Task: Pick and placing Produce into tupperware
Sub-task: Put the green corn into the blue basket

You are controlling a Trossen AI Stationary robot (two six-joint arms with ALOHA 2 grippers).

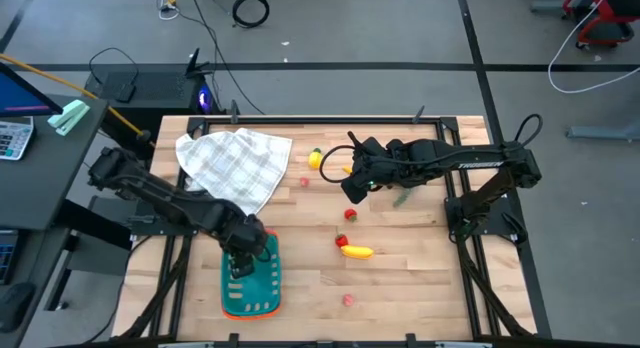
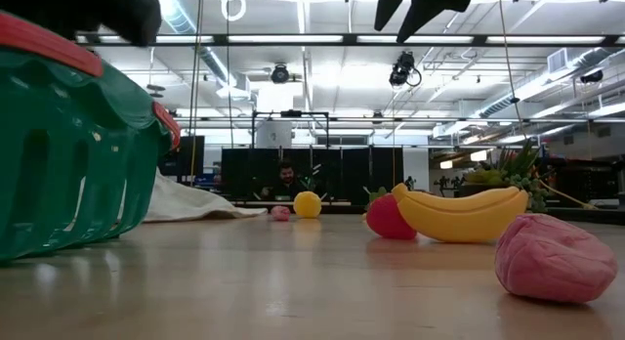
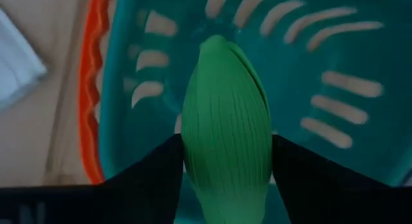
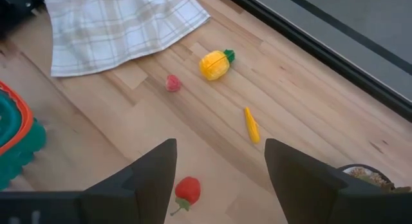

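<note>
Green is what fills my left wrist view: a ribbed green vegetable (image 3: 225, 127) sits between the two fingers of my left pincer (image 3: 225, 179), which grips it over the teal tub (image 3: 335, 50). I think I am at the drop step. Next I should let go so it lands inside the orange rim.

From above, my left pincer (image 1: 243, 250) hangs over the tub (image 1: 262, 296), but the vegetable is hidden there. My right pincer (image 4: 219, 179) is open and holds nothing, above the bench (image 1: 420, 278). Its own view shows a pineapple (image 4: 214, 65) and a red piece (image 4: 187, 189). The low view shows the banana (image 2: 459, 215) up close.
</note>
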